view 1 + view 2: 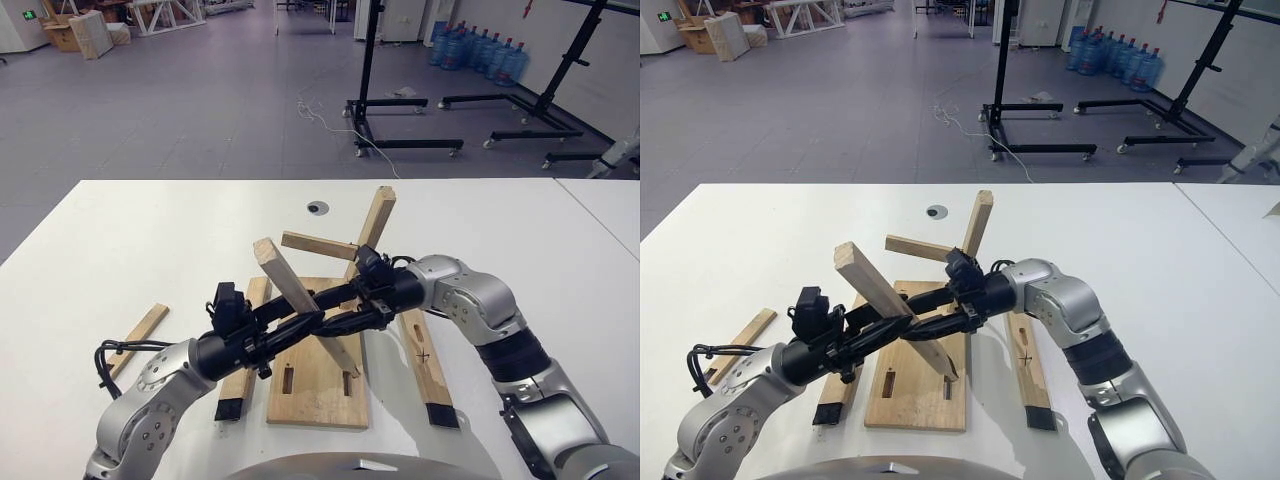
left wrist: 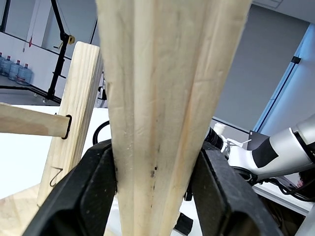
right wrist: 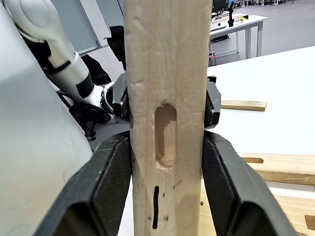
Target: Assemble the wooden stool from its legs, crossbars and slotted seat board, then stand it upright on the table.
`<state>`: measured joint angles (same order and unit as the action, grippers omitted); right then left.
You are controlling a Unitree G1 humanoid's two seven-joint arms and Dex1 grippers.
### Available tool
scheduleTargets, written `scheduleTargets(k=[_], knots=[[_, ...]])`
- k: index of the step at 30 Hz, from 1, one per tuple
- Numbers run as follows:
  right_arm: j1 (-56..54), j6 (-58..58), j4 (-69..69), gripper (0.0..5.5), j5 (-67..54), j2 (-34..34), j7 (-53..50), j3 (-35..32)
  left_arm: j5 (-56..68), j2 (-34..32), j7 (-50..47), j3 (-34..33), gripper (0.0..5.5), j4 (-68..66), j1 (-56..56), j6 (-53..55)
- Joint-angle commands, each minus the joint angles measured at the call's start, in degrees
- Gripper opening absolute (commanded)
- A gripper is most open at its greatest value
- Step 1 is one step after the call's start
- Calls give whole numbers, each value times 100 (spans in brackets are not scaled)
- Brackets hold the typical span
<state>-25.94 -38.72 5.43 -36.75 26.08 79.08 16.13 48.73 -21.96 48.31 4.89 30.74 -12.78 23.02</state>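
A wooden leg (image 1: 285, 275) slants up over the slotted seat board (image 1: 320, 395), which lies flat on the table. My left gripper (image 1: 308, 318) comes in from the near left and is shut on this leg (image 2: 157, 98). From the right, my right gripper (image 1: 338, 322) is shut on the same leg (image 3: 167, 73), just by its oval slot. Behind them a second leg (image 1: 375, 220) leans upright with a crossbar (image 1: 315, 243) stuck in it. That leg's lower end is hidden behind my right wrist.
Two more legs with black feet lie flat, one to the left of the board (image 1: 240, 385), one to the right (image 1: 425, 360). A loose short crossbar (image 1: 140, 335) lies near the left. A small round hole (image 1: 317, 208) marks the far table. Black stands are on the floor beyond.
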Motion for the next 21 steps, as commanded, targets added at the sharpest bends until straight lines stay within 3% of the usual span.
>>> scheduleTargets(k=[1, 6, 10, 14, 21], knots=[[-244, -18, 0, 200, -153, 182, -94, -453, 54, -69, 103, -76, 205, -20, -187, -12], [-276, -143, -59, 200, -154, 98, -306, -482, 102, -13, 114, -157, 204, -29, -204, -125], [-252, -403, 11, 287, -283, 194, -400, -536, 209, -19, 134, -447, 201, -51, -180, -225], [9, -279, 209, 365, -251, 361, -584, -770, 304, -378, 239, -1283, 201, -280, -18, -337], [-39, -368, 948, 370, -1033, -49, -1557, -1703, 151, -884, 374, -2162, 201, -1086, 601, -433]])
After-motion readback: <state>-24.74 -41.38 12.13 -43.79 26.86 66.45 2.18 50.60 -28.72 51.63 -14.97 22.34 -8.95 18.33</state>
